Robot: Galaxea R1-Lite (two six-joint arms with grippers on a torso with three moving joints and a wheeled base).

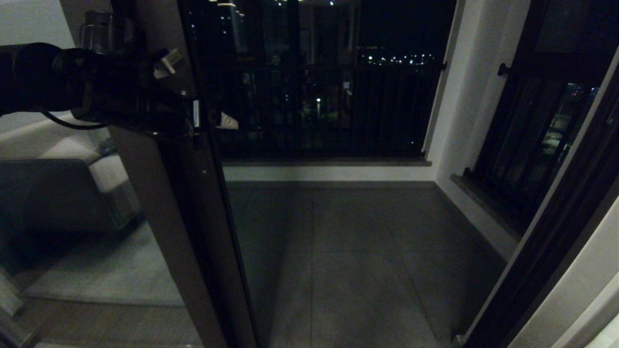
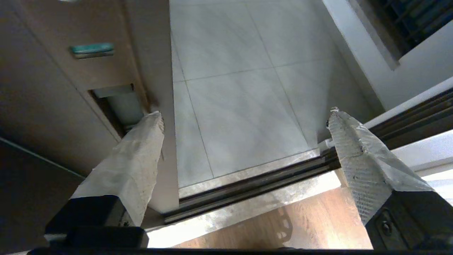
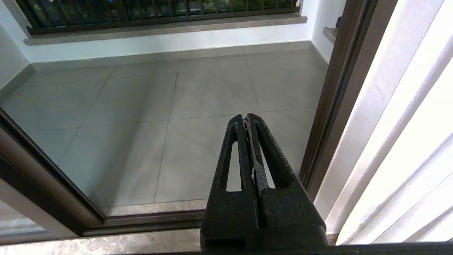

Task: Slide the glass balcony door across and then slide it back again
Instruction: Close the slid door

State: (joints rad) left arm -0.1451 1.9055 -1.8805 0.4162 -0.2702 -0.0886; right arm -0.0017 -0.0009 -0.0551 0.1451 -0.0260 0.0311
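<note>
Door: the glass balcony door [image 1: 179, 203] sits way over on the left, doorway wide open onto the balcony floor [image 1: 348, 251].
Left tool: left tool [image 2: 244, 131] up at the door's edge stile, fingers spread wide, one padded finger [image 2: 138, 156] right by the recessed slot handle [image 2: 118, 104], the other out in the open gap.
Right tool: right tool [image 3: 246, 122] pressed together, holding nothing, hanging low by the right-hand frame [image 3: 329, 106].
Key bit: the stile runs straight up and down and the left arm's the near one, so I reckon the next push goes sideways, toward the right.
</note>
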